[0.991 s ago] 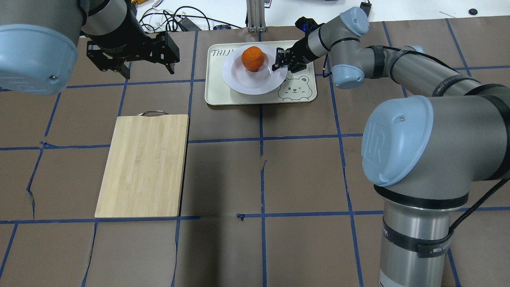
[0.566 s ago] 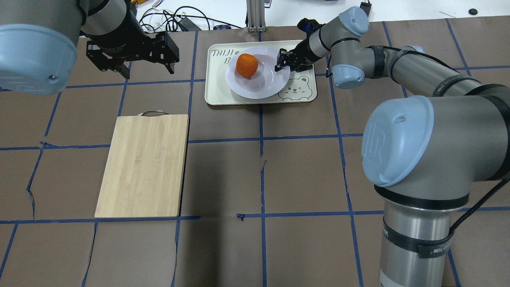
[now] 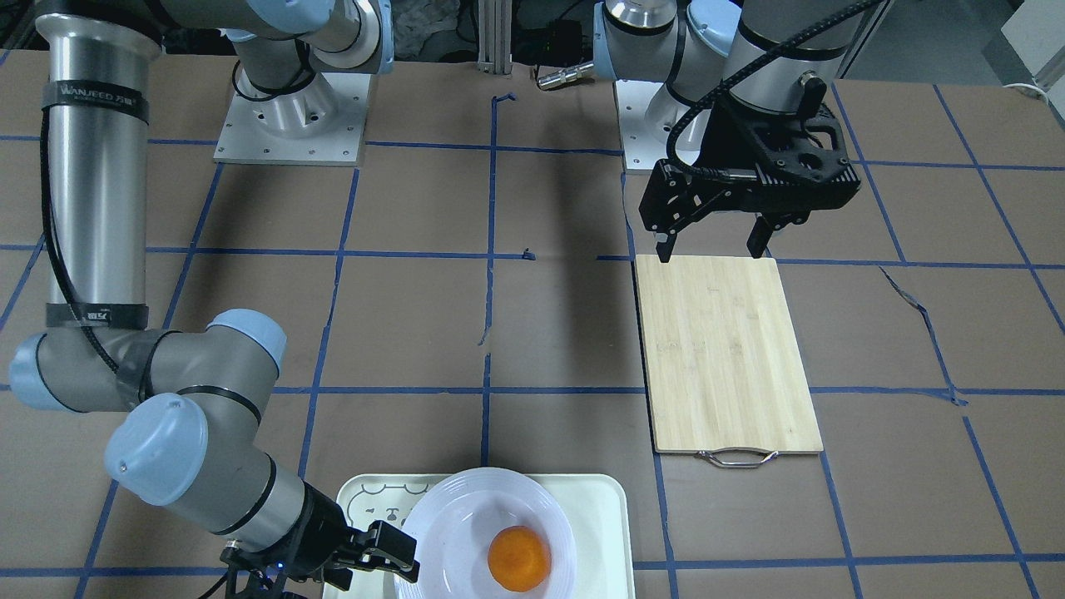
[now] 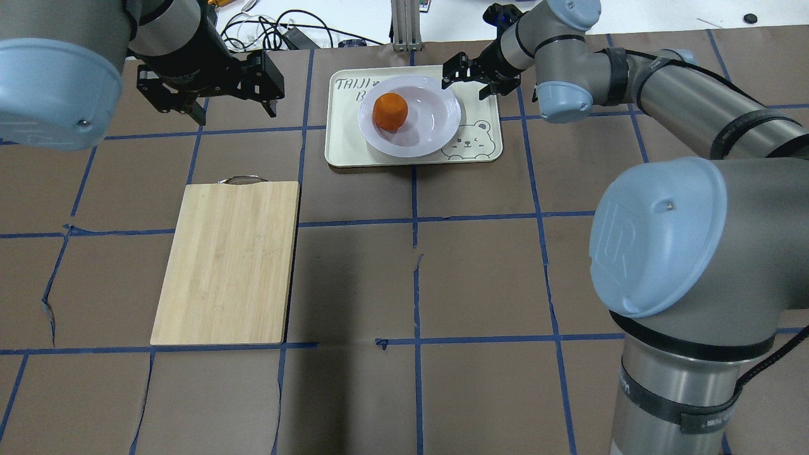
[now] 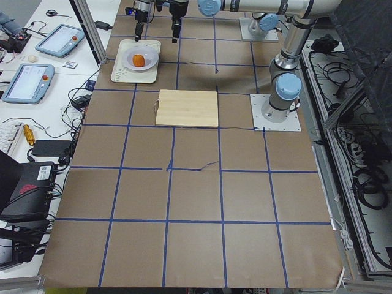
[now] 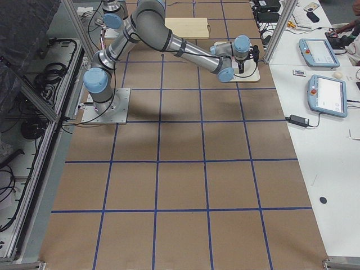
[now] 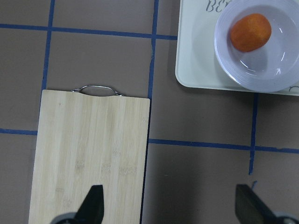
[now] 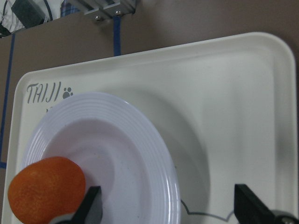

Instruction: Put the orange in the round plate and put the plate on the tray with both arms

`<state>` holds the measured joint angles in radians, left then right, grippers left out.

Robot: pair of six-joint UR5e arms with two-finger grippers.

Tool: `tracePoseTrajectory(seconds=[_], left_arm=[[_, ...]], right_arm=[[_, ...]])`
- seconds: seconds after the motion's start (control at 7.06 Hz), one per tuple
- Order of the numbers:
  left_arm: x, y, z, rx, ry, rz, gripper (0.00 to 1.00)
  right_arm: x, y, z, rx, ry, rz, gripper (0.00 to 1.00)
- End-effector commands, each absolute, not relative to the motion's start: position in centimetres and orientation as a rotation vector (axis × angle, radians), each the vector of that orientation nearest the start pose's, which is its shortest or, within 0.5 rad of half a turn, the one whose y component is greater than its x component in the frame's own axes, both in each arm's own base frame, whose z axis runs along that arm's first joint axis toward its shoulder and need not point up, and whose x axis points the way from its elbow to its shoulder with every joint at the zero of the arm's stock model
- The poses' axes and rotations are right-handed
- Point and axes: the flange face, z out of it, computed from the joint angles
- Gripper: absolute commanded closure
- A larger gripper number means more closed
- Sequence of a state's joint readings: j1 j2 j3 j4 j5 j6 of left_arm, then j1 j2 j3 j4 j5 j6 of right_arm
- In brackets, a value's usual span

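We log: bright orange fruit (image 4: 389, 112) in glossy white round plate (image 4: 444, 126), on cream rectangular tray (image 4: 341, 146). Overhead, plate sits at 8 o'clock of nearer right hand (image 4: 466, 83), spread and empty; left hand (image 4: 235, 112) also spread.

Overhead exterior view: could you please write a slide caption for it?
Orange in the round plate, plate on the tray; right gripper, fingers open, near the rim.
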<state>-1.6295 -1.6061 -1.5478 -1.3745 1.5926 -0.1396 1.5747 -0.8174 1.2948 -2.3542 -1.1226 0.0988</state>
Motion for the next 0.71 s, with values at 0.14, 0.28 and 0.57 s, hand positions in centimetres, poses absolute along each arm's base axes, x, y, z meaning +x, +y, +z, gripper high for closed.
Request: tracePoseTrajectory(seconds=[0.14,0.28,0.57], left_arm=[[-16.1,-51.5,50.3,-0.13,3.122,-0.29,0.0],[-16.1,-51.5,50.3,-0.13,3.122,-0.29,0.0],[-16.2,-51.5,50.3,-0.128,3.121,-0.29,0.0]], right_arm=[[15.7,-70.6,32.9,0.102,2.883,-0.198,0.0],[14.6,-67.3,34.8,0.133,2.955,-0.075,0.0],[14.1,-57.9,38.4,0.154,3.007,0.14,0.0]])
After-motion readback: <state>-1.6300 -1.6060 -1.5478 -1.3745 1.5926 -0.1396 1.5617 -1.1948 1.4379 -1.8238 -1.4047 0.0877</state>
